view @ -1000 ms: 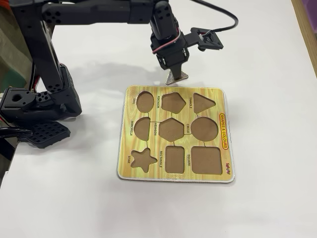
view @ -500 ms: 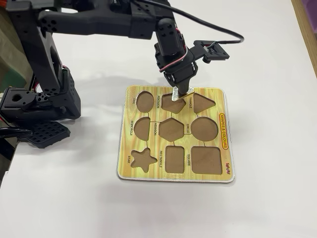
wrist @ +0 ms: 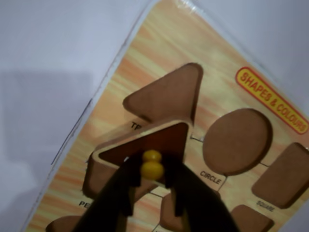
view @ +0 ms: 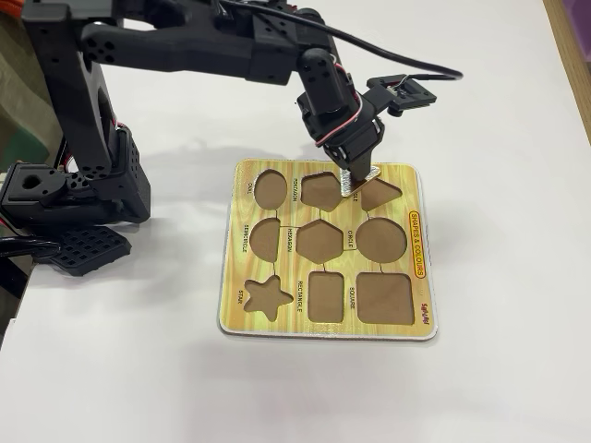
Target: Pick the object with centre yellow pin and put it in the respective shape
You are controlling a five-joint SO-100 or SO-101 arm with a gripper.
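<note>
One wooden shape board (view: 329, 328) lies flat on the white table (view: 508, 138), with bare tabletop open on its near, right and left sides; the black arm base (view: 74, 185) stands well apart to the left in the fixed view. The board's face is printed in a yellow-orange wood grain with a pale rim, and its cut-outs show a matte brown fibre floor. In the fixed view the recesses read oval, pentagon and triangle along the far row, semicircle, hexagon and circle in the middle, star, rectangle and square nearest.

The gripper (wrist: 153, 181) is closed on the yellow pin (wrist: 152, 163) of the triangle piece (wrist: 145, 145), its dark fingers pinching the rounded two-lobed knob from either side. The piece is a thick wooden slab with a reddish-brown top and pale edge. In the wrist view it is tilted and sits just beside the triangle recess (wrist: 166, 96), overlapping that hole's nearer edge rather than lying inside it. The circle recess (wrist: 236, 141) and square recess (wrist: 282, 176) lie to the right in that view, under an orange label reading SHAPES & COLOURS (wrist: 271, 99).
</note>
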